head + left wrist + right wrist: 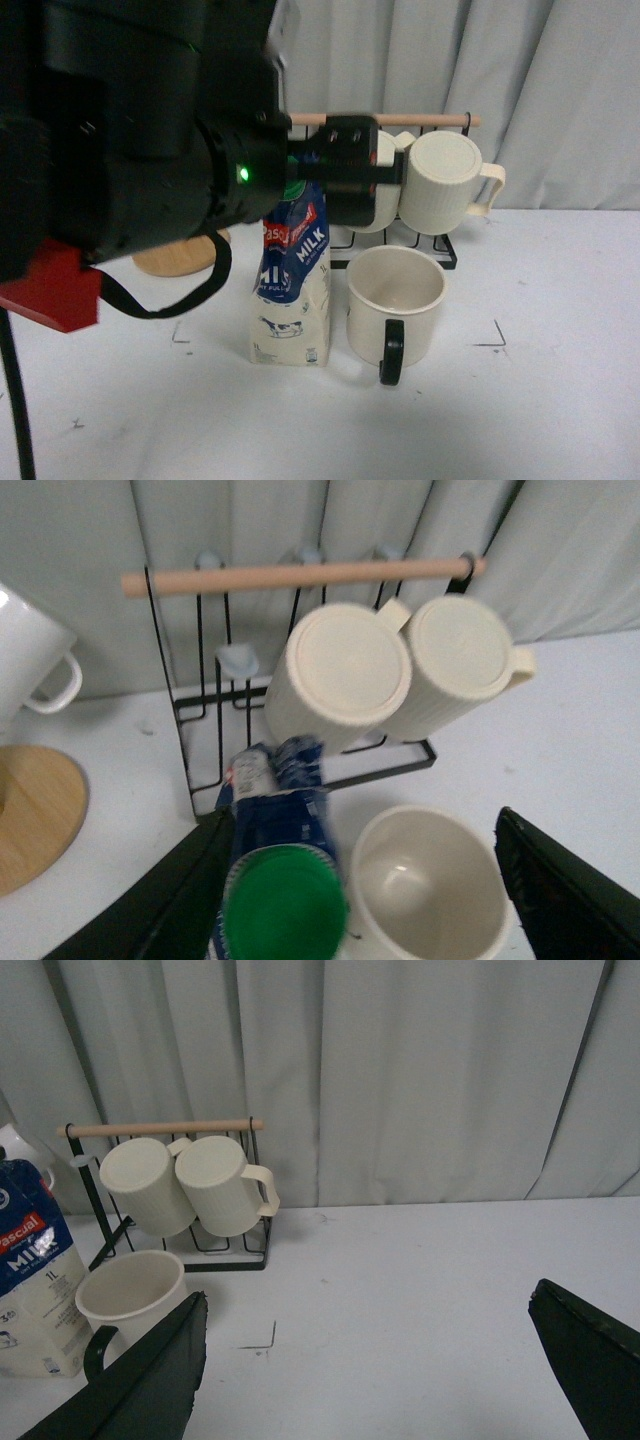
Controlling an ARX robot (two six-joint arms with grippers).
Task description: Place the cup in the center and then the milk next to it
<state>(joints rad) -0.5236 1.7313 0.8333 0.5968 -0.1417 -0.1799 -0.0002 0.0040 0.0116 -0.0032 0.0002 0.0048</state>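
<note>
While upright, one cup [395, 300], one milk [290, 290]

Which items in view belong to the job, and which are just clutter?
Job: cup, milk carton.
Lying about: ribbed mugs, rack, white mug, wooden disc.

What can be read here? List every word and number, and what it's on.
"MILK": on the milk carton.
"ascal": above it, first letter cut off.
"1L": lower on that carton.
Carton's smaller print: too blurred to read.
</note>
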